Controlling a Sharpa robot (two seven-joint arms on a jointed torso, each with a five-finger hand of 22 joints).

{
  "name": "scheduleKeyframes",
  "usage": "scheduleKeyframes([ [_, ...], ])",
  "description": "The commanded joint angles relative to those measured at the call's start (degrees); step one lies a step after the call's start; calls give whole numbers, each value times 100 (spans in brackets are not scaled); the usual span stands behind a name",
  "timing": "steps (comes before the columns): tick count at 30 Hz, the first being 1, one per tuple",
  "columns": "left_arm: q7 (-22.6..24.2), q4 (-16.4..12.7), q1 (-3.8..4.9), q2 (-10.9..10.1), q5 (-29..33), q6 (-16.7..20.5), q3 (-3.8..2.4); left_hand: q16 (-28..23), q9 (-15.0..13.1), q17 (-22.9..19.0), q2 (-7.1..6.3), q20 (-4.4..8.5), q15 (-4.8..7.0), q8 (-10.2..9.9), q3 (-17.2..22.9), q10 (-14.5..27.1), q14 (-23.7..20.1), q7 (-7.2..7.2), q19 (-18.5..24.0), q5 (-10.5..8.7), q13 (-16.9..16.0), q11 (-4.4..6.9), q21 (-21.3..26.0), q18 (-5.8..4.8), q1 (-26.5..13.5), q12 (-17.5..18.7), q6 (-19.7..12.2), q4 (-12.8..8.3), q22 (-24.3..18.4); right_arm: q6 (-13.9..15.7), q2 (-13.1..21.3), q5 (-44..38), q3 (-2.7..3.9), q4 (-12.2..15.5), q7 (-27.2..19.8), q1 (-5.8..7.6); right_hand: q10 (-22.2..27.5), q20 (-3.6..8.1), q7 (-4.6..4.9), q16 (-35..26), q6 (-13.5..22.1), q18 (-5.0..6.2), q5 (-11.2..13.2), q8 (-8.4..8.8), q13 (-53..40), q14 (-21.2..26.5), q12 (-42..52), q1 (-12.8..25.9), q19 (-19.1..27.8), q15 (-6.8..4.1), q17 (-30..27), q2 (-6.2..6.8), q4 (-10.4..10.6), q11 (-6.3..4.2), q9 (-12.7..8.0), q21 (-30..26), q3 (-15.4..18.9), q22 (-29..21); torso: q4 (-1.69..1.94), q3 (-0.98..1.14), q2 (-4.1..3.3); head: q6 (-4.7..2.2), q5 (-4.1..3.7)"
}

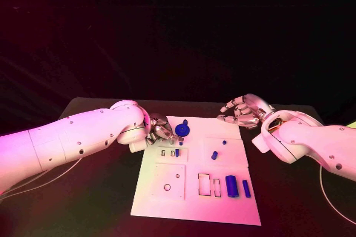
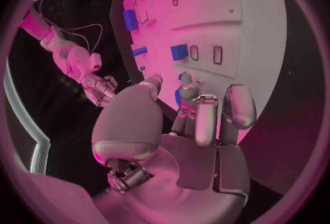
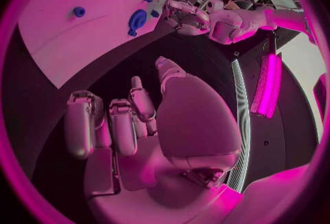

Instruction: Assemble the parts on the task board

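The white task board lies in the middle of the black table. My left hand hovers at its far left corner, fingertips right beside a round blue part. In the left wrist view, blue shows between the thumb and fingers, but whether they grip it is unclear. A small blue part stands in a slot just nearer. My right hand sits past the board's far right corner with fingers curled in, holding nothing. A blue cylinder and a thin blue bar lie on the board's near right.
Two small blue pegs stand on the board's right half. Empty cut-outs and a round hole mark the near part. Black table surrounds the board, and a thin cable hangs under my left arm.
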State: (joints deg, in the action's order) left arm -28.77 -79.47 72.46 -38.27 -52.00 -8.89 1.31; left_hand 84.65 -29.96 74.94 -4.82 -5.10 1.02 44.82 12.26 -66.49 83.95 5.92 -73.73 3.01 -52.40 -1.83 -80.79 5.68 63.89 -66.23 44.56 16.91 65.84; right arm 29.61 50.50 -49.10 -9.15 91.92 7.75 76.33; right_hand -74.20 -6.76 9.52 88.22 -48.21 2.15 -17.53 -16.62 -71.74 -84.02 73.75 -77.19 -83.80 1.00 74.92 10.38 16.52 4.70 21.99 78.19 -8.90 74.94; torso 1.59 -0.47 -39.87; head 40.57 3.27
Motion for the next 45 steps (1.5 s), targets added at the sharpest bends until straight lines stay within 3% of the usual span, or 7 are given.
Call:
scheduleKeyframes([
  [1, -65, 47, 11, 59, -90, -246, 8, 5, -7, 689, 8, 38, 53, 38, -33, 70, 293, 1, -24, 9, 43, -4, -34, -75, -46, 21, -31, -9, 10, -100, -13, -2, 2, -3, 76, 1, 33, 20, -19, -26, 39, 60, -21, -28, 4, -494, -37, 3, 24, -53, 1131, -78, 5, -10, 2, -16, -28, 981, -12, -2, 0, 24, 5],
  [8, -84, 115, 10, 146, -77, -350, 46, 22, -17, 715, 42, 37, 54, 41, -29, 89, 303, 1, -28, 10, 58, -4, -39, -77, -32, 34, -43, -13, 22, -133, -3, -3, 1, 6, 106, 1, 28, 20, -18, -29, 40, 60, -23, -35, -2, -492, -31, 13, 24, -52, 1126, -95, 10, -9, 2, -17, -35, 981, 9, -10, -5, 16, -6],
  [24, -95, 179, 6, 219, 13, -471, 109, 68, -49, 782, 77, 39, 58, 63, -18, 67, 330, -8, -65, 12, 17, 3, -68, -89, 62, 6, -51, -27, 88, -98, -29, -22, 1, 13, 90, 1, 20, 21, -21, -34, 27, 61, -27, -60, -8, -490, -24, 32, 27, -53, 1119, -132, 12, -12, 6, -26, -53, 980, 2, -8, -2, 71, -3],
  [30, -100, 174, 5, 212, 63, -547, 116, 74, -63, 791, 91, 41, 62, 71, -6, 52, 334, -12, -69, 13, -3, 8, -75, -90, 125, -9, -51, -32, 100, -85, -43, -22, 1, 6, 88, 1, 20, 21, -21, -34, 27, 61, -27, -60, -8, -490, -24, 32, 27, -53, 1119, -132, 12, -12, 6, -26, -53, 980, 26, -15, -4, 84, -19],
  [34, -100, 172, 5, 210, 98, -597, 121, 97, -80, 825, 100, 44, 68, 82, 10, 25, 348, -21, -82, 13, -35, 16, -88, -95, 207, -33, -39, -35, 127, -78, -56, -23, 1, 6, 75, 1, 6, 22, -23, -34, 22, 60, -34, -72, -20, -491, -11, 41, 24, -55, 1120, -149, 10, -14, 7, -22, -64, 982, 3, -10, -3, 92, -12],
  [45, -97, 175, 1, 226, 163, -741, 138, 122, -94, 862, 116, 49, 78, 89, 37, -23, 365, -35, -117, 12, -87, 29, -114, -105, 296, -70, -9, -34, 185, -89, -81, -21, 1, -9, 72, 1, 3, 22, -25, -33, 17, 60, -38, -79, -22, -491, -9, 44, 24, -56, 1122, -156, 9, -15, 8, -24, -69, 982, 9, -12, -6, 131, 6],
])
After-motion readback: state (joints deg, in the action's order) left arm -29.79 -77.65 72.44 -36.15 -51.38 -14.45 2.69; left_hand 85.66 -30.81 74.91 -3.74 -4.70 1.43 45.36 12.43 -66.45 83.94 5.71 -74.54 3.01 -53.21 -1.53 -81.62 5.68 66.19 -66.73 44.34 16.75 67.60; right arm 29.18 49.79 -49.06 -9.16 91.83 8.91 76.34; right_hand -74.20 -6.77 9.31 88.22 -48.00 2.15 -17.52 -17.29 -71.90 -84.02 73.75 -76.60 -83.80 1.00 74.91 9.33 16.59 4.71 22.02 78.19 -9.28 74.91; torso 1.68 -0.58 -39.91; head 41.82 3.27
